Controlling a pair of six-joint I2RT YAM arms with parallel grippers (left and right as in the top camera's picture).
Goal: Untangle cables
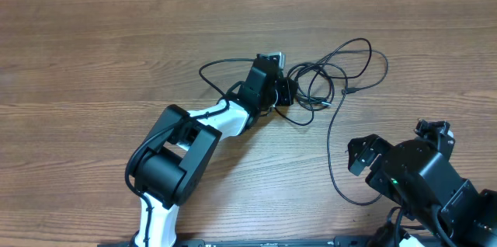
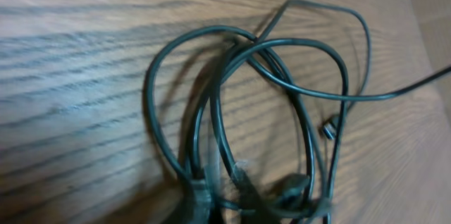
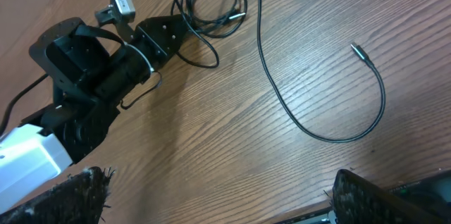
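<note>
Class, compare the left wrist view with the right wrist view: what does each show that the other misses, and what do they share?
Left wrist only: a close look at where the loops of the thin black cables cross one another. Right wrist only: the black-and-white left arm at that tangle, a long loose black strand ending in a free plug tip, and the right gripper, open. Both: the tangled loops on the brown wood-grain table.
</note>
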